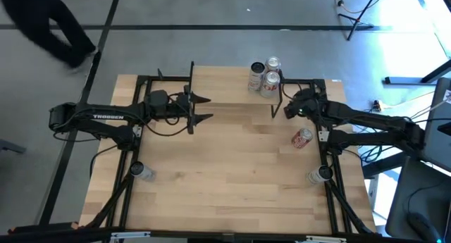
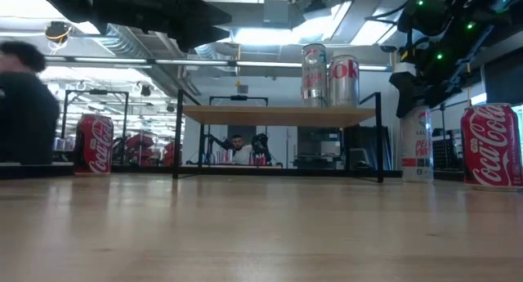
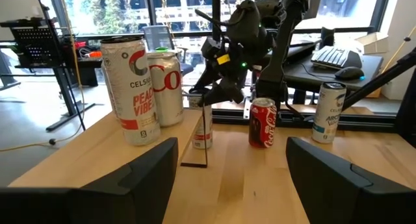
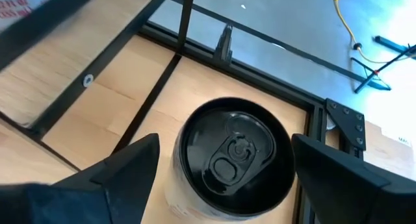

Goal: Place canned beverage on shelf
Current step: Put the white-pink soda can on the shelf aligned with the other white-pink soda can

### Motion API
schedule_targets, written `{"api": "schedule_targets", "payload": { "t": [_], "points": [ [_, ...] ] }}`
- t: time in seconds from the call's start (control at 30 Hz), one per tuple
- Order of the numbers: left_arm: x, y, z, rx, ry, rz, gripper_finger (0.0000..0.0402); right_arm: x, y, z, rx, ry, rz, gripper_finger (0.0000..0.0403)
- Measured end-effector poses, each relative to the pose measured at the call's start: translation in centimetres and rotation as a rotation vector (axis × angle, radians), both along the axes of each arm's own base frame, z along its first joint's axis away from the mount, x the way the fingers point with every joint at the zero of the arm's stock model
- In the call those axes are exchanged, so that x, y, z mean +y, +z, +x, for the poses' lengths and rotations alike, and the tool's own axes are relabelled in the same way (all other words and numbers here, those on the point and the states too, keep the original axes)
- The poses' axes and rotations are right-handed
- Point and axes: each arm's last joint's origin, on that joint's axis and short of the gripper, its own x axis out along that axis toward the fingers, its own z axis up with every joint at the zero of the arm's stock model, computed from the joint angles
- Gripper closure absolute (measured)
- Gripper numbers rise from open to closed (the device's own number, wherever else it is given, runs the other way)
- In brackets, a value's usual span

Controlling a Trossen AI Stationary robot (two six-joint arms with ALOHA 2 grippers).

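The shelf (image 1: pixel 232 95) stands at the table's far side. Three cans, a white one (image 3: pixel 133 87) and two silver ones (image 3: pixel 166 78), stand on its right end. Just off that end a black-topped white can (image 4: pixel 237 152) stands on the table. My right gripper (image 4: pixel 224 149) hangs open, slanting down over this can, one finger on either side of its top, and I see no touch. The gripper hides the can in the high view. My left gripper (image 1: pixel 209 109) is open and level above the shelf's left part, holding nothing.
A red can (image 1: pixel 303 137) stands on the table near the right arm. Another can (image 1: pixel 320 174) is at the right edge and one (image 1: pixel 141 171) at the left. Bare wood lies between the shelf and the near edge. A person moves beyond the table's far left.
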Motion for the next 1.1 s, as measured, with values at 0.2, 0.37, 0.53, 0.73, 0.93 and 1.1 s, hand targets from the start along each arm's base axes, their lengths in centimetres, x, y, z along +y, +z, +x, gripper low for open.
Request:
{"api": "schedule_targets", "payload": {
  "t": [0.2,0.37,0.53,0.73,0.93,1.1],
  "points": [
    [-0.1,0.0,0.0,0.0,-0.006,-0.003,0.0132,-0.1,-0.5,0.3,0.006,-0.02,0.016,0.0068],
    [-0.2,0.0,0.0,0.0,-0.009,-0.003,0.0132,0.0,-2.0,0.1,0.022,-0.036,0.044,0.0068],
    [-0.2,0.0,0.0,-0.001,-0.008,-0.003,0.0132,0.0,-3.2,0.2,0.007,-0.013,0.021,0.0068],
    [-0.2,0.0,0.0,-0.001,-0.008,-0.003,0.0132,-0.1,-3.5,0.2,0.006,-0.004,0.01,0.012],
    [-0.2,0.0,0.0,-0.001,-0.008,-0.003,0.0132,0.0,-3.1,0.1,0.038,0.039,-0.006,0.0186],
    [-0.2,0.0,0.0,-0.001,-0.009,-0.003,0.0132,0.0,-1.5,0.1,0.042,0.049,0.001,0.0186]
  ]
}}
